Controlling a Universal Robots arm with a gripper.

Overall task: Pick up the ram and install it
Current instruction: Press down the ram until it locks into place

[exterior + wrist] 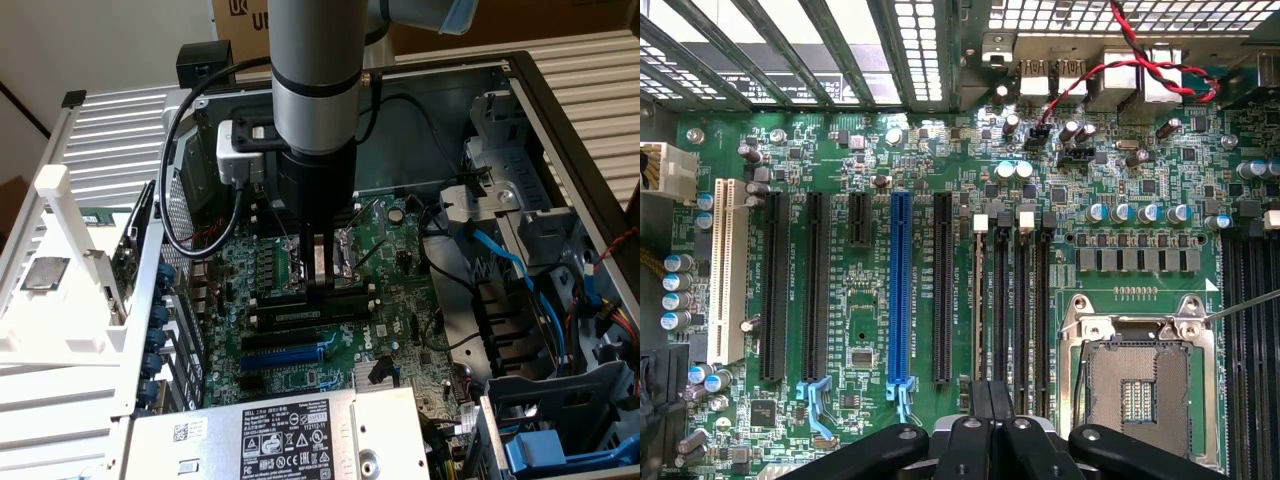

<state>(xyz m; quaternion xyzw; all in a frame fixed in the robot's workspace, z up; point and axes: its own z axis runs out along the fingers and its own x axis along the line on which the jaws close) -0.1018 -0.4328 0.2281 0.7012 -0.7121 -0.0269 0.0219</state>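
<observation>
1. The open grey metal computer case point(560, 110) lies on its side. Its walls close in the work area on all sides, with blue and black cables crowding the exterior view's right.
2. The green motherboard point(400, 240) point(870, 280) fills the case floor. The silver power-supply box with a black label point(280, 430) borders it at the near edge of the exterior view.
3. The grey cylindrical robot arm point(315, 80) comes straight down over the middle of the board, with clear room around it above the board.
4. The square metal-framed processor socket point(1135, 385) sits just beside the memory slots.
5. The black gripper point(319, 285) point(990, 395) has its fingers point(980, 400) clenched together, tip against tip, with nothing visible between them. The tips sit about midway along the memory bank.
6. The four long black plastic memory slots point(1025, 300) point(300, 315) lie side by side. They run parallel to the long blue expansion slot point(900, 290) point(285, 350).
7. The ram point(981, 300) appears edge-on in the wrist view, as a thin grey-green line standing in the outermost memory slot, on the side toward the expansion slots.
   - Its long axis runs along that slot, from the white end clip toward the fingertips.
   - Its face with the label is visible in the exterior view.
   - In the exterior view it shows just below the fingertips.
</observation>
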